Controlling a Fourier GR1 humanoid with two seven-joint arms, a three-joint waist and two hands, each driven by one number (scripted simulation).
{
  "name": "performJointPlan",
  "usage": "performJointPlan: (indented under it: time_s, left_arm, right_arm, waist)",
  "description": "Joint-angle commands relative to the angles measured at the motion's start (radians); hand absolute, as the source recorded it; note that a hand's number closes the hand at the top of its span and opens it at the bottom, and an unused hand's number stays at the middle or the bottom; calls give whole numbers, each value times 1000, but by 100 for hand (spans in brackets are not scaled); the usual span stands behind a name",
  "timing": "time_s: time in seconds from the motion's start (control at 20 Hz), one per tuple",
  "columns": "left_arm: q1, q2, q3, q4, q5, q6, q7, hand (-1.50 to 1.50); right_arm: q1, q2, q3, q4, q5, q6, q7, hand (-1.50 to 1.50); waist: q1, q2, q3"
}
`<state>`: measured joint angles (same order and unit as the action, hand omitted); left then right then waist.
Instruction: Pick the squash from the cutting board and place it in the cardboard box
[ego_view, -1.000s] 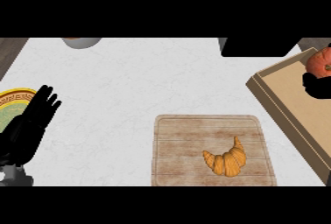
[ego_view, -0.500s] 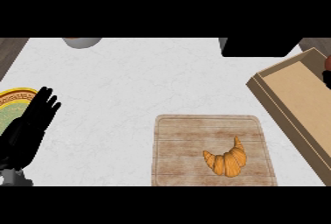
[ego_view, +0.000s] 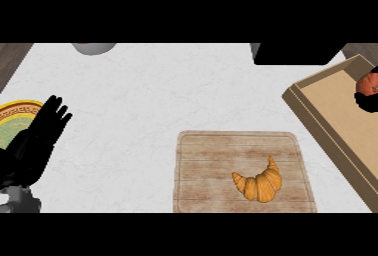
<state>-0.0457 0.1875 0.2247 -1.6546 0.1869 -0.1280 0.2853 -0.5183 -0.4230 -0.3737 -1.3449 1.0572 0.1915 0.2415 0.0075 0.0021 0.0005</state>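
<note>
Head view: we find the orange-red rounded squash (ego_view: 368, 82) inside the tan cardboard box (ego_view: 325, 122), just above the black right hand (ego_view: 366, 101), whose fingers we cannot tell. Left hand (ego_view: 37, 142) rests open. Risk: withdrawing could snag the squash.

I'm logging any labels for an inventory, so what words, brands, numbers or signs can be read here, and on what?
None can be read.
cardboard box: plain brown walls, no print.
cutting board: bare wood grain only.
plate: a patterned band round its rim, decoration rather than letters.
</note>
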Motion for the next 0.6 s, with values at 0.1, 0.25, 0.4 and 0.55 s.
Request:
performJointPlan:
  time_s: [0.1, 0.25, 0.4, 0.55]
  left_arm:
    - [40, 6, 3, -49, 10, -15, 12, 0]
    - [-38, 21, 26, 58, 6, -10, -12, 0]
    - [16, 22, 28, -26, 23, -16, 33, 0]
    - [0, -2, 9, -23, 5, 1, 9, 0]
  right_arm:
    - [57, 57, -57, 142, -29, -44, 55, -150]
    - [32, -46, -87, 319, -69, -56, -97, -150]
    - [55, -17, -72, 207, -143, -23, -122, -150]
    - [67, 11, -128, 244, -190, -167, -220, -150]
  waist:
    - [3, -1, 0]
    - [0, 3, 0]
    - [-4, -2, 0]
    - [-4, -1, 0]
